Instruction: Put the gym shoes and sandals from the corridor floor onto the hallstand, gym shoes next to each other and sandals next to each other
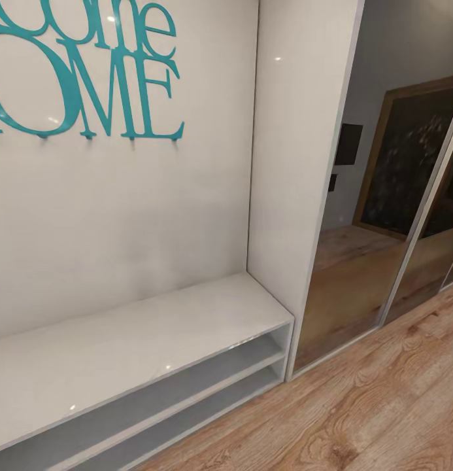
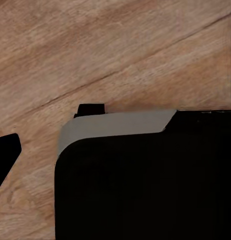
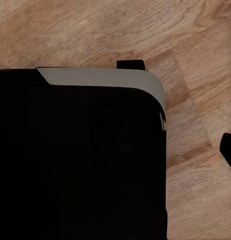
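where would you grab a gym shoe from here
No shoe is in sight, so no grip can be chosen yet. The head view shows the white bench under the teal lettering; both wrist views look down at wood floor and the robot's dark body.
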`<state>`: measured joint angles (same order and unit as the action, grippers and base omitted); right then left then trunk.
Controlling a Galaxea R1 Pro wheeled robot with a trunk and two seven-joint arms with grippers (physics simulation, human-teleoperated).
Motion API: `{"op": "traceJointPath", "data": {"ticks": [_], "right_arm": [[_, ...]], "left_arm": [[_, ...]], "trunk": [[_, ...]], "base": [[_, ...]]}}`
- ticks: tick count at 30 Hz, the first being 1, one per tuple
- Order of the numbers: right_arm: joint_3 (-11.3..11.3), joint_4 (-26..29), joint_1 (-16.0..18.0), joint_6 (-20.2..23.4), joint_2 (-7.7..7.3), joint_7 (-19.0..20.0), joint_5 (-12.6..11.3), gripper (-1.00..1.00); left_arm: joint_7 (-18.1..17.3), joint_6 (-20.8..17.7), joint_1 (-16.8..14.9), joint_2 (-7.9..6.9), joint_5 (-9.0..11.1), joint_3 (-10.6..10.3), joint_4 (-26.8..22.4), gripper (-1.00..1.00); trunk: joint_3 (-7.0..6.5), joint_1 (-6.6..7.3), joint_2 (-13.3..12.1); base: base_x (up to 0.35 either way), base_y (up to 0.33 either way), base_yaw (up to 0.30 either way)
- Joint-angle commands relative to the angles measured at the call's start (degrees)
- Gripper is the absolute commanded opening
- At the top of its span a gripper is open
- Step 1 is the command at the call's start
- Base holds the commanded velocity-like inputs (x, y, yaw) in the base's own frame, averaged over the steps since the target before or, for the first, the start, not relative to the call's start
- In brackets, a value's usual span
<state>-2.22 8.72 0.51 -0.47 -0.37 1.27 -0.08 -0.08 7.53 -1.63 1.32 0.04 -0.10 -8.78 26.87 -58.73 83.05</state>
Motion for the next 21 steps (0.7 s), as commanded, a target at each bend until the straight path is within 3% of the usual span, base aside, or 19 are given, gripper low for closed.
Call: {"op": "traceJointPath", "data": {"ticks": [1,5,6,12,21], "right_arm": [[-0.21,0.33,0.02,-0.05,-0.01,0.13,-0.01,1.00],[-0.11,1.63,0.02,-0.06,-0.08,0.13,0.34,1.00],[-0.09,8.25,0.02,-0.06,-0.03,0.13,0.40,1.00],[-0.07,8.32,0.02,-0.06,0.23,0.10,0.51,1.00],[-0.11,8.26,0.02,-0.06,0.28,-0.03,0.52,1.00]], "left_arm": [[-0.01,0.53,-0.30,0.00,0.03,0.00,-0.28,1.00],[-0.01,1.81,-0.44,-0.04,0.16,0.06,-1.58,1.00],[-0.01,5.64,-0.45,-0.06,0.18,0.08,-28.53,1.00],[0.07,6.95,-0.40,-0.09,0.29,0.10,-28.47,1.00],[0.08,7.14,-0.39,-0.09,0.37,0.06,-28.47,1.00]], "trunk": [[0.06,0.00,0.03],[0.06,0.00,0.03],[0.06,0.00,0.03],[0.20,0.00,0.03],[0.55,0.00,0.03]], "base": [[0.000,0.000,0.000],[0.000,0.000,0.000],[0.000,0.000,0.004],[-0.044,-0.040,0.142],[-0.208,-0.201,0.264]]}}
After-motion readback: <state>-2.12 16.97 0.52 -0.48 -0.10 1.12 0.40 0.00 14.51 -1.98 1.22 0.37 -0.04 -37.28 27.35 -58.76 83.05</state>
